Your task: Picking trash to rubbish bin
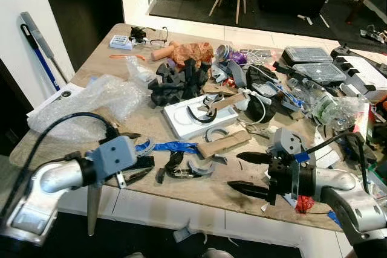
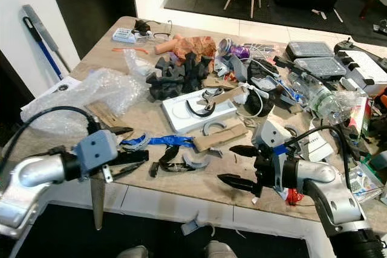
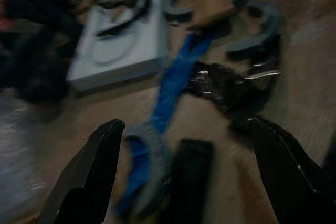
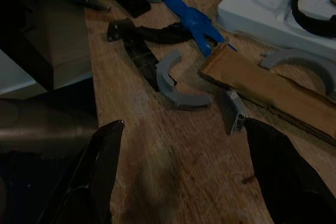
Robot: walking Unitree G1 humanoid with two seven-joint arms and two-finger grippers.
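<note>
Two grippers are out over the near edge of a seriously messy wooden table point(image 1: 199, 194), and neither one is holding anything. The left gripper point(image 1: 134, 154) sits with its fingers spread just above a blue strip point(image 1: 172, 146) and a flat black piece point(image 3: 190, 174), so it's released. The right gripper point(image 1: 251, 174) is spread wide too, over bare wood near the edge, pointing toward the scraps.

Trash in reach, counted: one blue strip, one crumpled black wrapper point(image 4: 140, 45), three grey curved bits that I can make out near it point(image 4: 176, 85), and two cardboard strips, one point(image 1: 224, 144) just beside the white tray point(image 1: 181, 119) and one lying across that tray. The tray also has one black curved piece point(image 1: 199, 115) in it.

Farther back there's one heap of black foam chunks point(image 1: 178, 80), one big wad of bubble wrap point(image 1: 91, 101) on the left, and two clear lidded boxes point(image 1: 317, 64) on the right. I can't spot a bin.
</note>
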